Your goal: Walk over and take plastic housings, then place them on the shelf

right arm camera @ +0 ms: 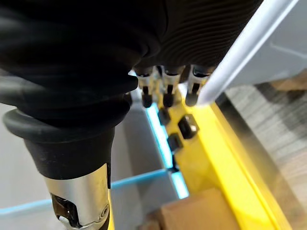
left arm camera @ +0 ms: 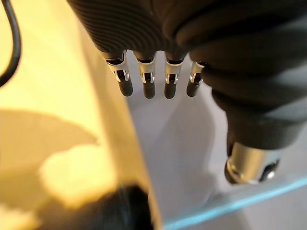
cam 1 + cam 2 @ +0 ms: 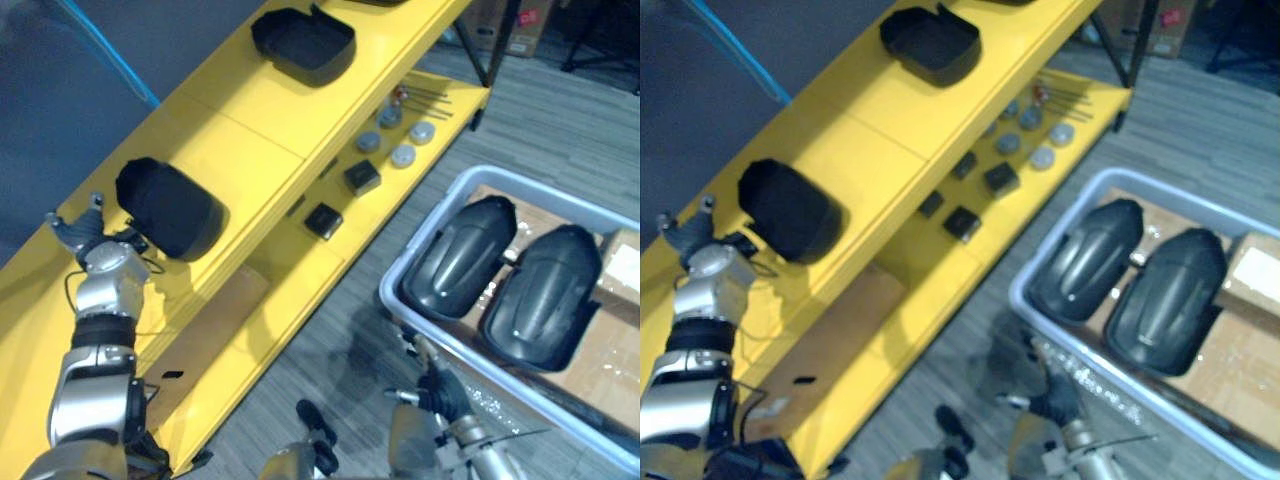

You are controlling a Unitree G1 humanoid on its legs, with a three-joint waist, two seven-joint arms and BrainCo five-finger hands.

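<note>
The right hand (image 3: 440, 385) hangs low just outside the near rim of the bin (image 3: 545, 190). Its fingers (image 1: 165, 98) are straight and hold nothing. Past that rim, up and to the robot's right of the hand, two housings lie side by side in the bin, dome up: the left housing (image 3: 458, 255) and the right housing (image 3: 540, 295). Their long axes are about parallel and run from the near rim toward the far one. The near end of each points roughly back at the hand.

The left hand (image 3: 90, 235) is well apart from the bin, up at the yellow shelf (image 3: 250, 110). Its fingers (image 2: 146, 88) are also straight and empty. It sits just beside a shelf housing (image 3: 170, 208) that rests on the top board.

By my judgement the right hand is much the nearer to the bin. The coming pick turns on lifting it over the rim and reaching forward along a housing's long axis, most likely the left housing's.
</note>
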